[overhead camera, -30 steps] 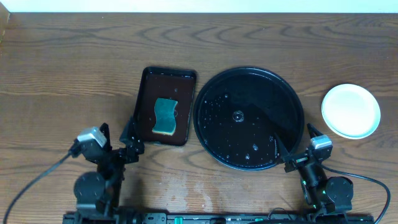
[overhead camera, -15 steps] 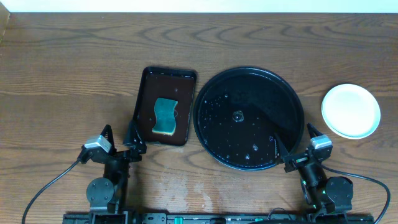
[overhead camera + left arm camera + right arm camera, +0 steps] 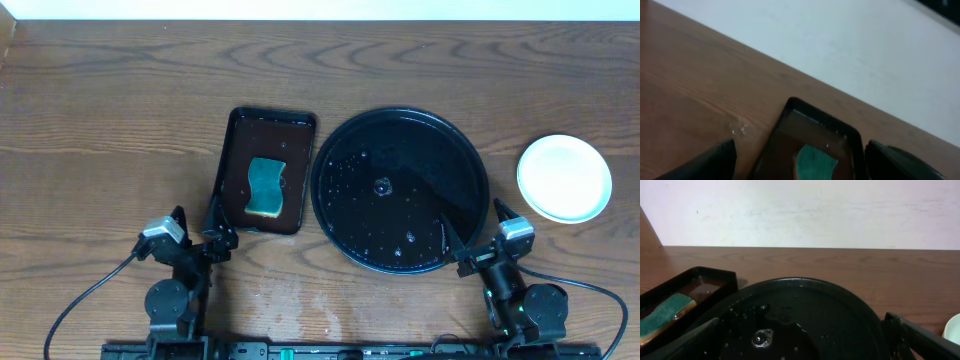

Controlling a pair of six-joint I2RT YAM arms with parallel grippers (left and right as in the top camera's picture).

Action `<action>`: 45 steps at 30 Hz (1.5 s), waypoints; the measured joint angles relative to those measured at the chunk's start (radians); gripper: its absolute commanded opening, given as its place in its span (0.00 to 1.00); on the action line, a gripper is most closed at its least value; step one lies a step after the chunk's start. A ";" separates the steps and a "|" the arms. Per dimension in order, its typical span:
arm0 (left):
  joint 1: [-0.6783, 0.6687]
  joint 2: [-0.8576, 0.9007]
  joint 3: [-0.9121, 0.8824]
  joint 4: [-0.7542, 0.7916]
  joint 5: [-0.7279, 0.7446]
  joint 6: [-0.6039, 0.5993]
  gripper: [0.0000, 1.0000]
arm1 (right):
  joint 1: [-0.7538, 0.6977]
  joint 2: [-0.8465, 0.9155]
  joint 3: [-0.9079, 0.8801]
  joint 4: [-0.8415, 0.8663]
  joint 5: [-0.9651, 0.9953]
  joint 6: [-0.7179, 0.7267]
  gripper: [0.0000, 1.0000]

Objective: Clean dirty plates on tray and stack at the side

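Note:
The round black tray (image 3: pixel 345 150) sits right of centre, wet with water drops and holding no plates; it also fills the right wrist view (image 3: pixel 850 305). A stack of pale plates (image 3: pixel 564 177) lies on the table to its right; only the top white plate shows, and its edge shows in the right wrist view (image 3: pixel 954 329). My left gripper (image 3: pixel 197 228) is open and empty just below the rectangular tray's near left corner. My right gripper (image 3: pixel 471 234) is open and empty at the round tray's near right rim.
A small rectangular black tray (image 3: pixel 236 165) holds brownish water and a teal sponge (image 3: pixel 266 186), left of the round tray; both show in the left wrist view (image 3: pixel 815 161). A white wall runs along the table's far edge.
The left arm has drawn back and settled near the table's front edge, its gripper shifting slightly right. The right arm has not moved.

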 measured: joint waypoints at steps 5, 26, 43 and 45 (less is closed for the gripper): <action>0.000 0.000 0.005 -0.021 0.003 0.000 0.83 | 0.000 0.000 0.000 0.000 0.000 0.000 0.99; 0.000 0.013 0.005 -0.021 0.003 0.000 0.83 | 0.000 0.000 0.000 0.000 0.000 0.000 0.99; 0.001 0.002 0.005 -0.022 0.003 0.000 0.83 | 0.000 0.000 0.000 0.000 0.000 0.000 0.99; 0.001 0.002 0.005 -0.022 0.003 0.000 0.83 | 0.000 0.000 0.000 0.000 0.000 0.000 0.99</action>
